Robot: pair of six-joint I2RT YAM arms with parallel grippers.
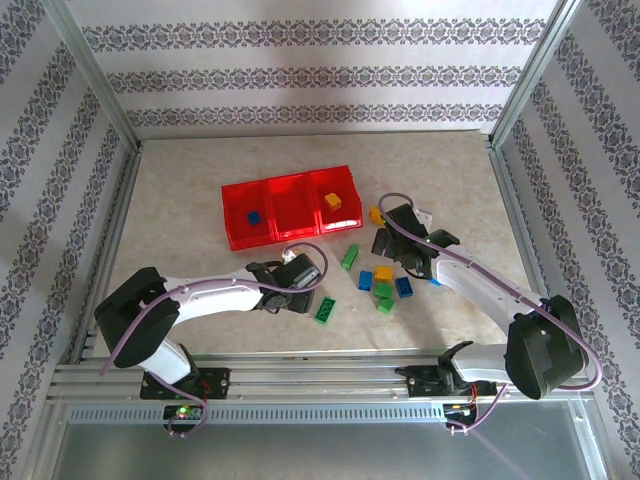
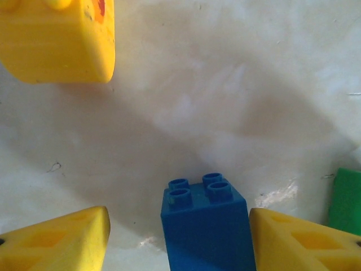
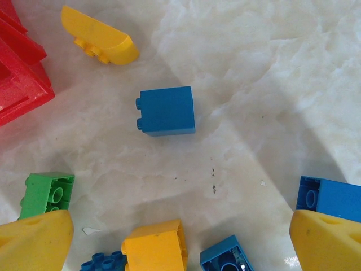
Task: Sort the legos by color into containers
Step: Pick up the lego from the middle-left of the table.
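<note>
The red tray (image 1: 290, 208) has three containers side by side; a blue lego (image 1: 254, 217) lies in the left one and a yellow lego (image 1: 333, 201) in the right one. My left gripper (image 1: 300, 283) is low over the table in front of the tray. In the left wrist view a blue lego (image 2: 206, 226) stands between its fingers; the right finger is against it, the left finger apart, so the left gripper (image 2: 179, 237) is open. My right gripper (image 1: 393, 250) hangs wide open over loose legos: a yellow one (image 3: 155, 245), blue ones (image 3: 166, 110) and a green one (image 3: 48, 195).
More loose legos lie right of the left gripper: green ones (image 1: 326, 309) (image 1: 350, 257) and a blue one (image 1: 404, 286). A curved yellow piece (image 3: 98, 42) lies by the tray corner (image 3: 20, 73). A yellow brick (image 2: 56, 39) sits ahead of the left gripper. Metal frame posts edge the table.
</note>
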